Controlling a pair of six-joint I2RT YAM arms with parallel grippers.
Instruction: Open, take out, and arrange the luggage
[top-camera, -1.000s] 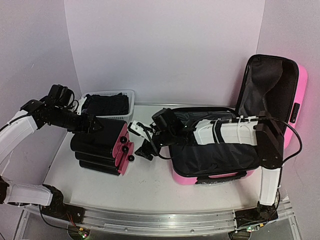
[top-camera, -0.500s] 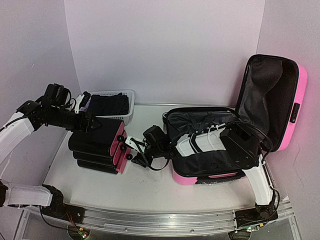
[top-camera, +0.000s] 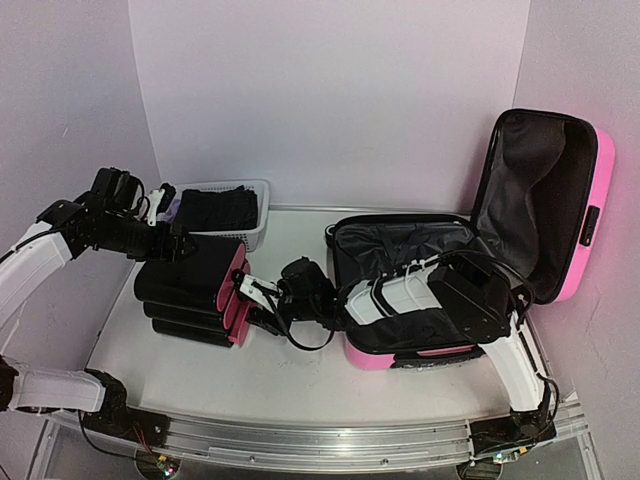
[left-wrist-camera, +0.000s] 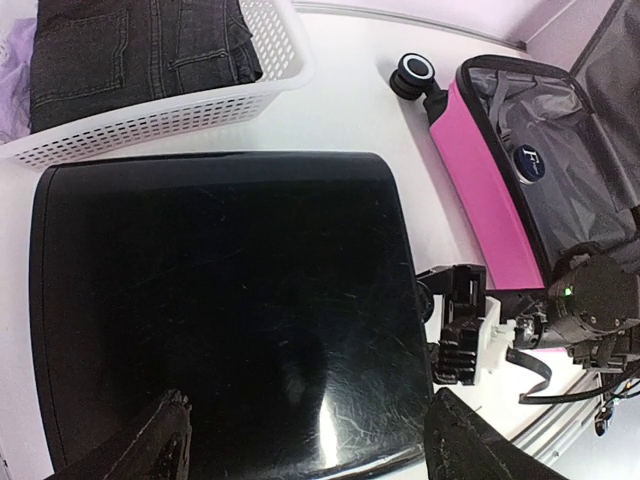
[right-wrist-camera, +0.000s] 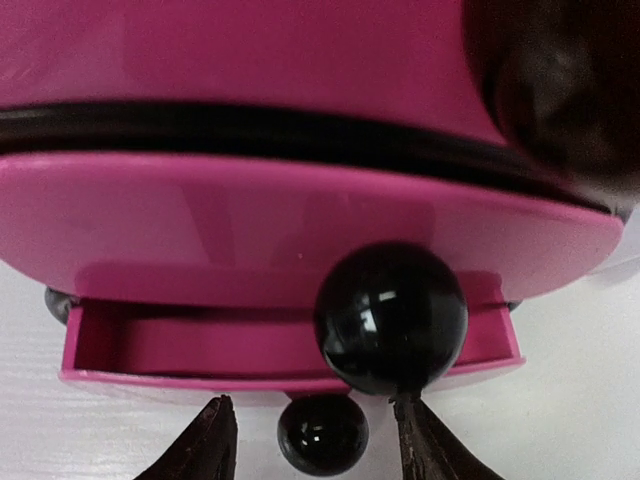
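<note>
Pink luggage (top-camera: 603, 190) sits open at the table's (top-camera: 300, 375) right edge. Looks like the arranging step. The left gripper (left-wrist-camera: 310, 440) straddles the black case (left-wrist-camera: 220, 300), can't tell if it's pinching. The right gripper (top-camera: 252, 295) has jaws apart around 1 ball knob (right-wrist-camera: 322, 432). Next it needs a square squeeze.

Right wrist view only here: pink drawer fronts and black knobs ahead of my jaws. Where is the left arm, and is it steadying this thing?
Observer: The left jaws stand spread wide over the back end of the drawer chest's black top. Whether they press on it, I cannot tell.
Operator: What is off to my right?
Observer: The pink suitcase lies open there, with its lid standing upright.
Operator: Anything beyond the chest?
Observer: A white basket holding folded dark jeans, toward the back wall.
</note>
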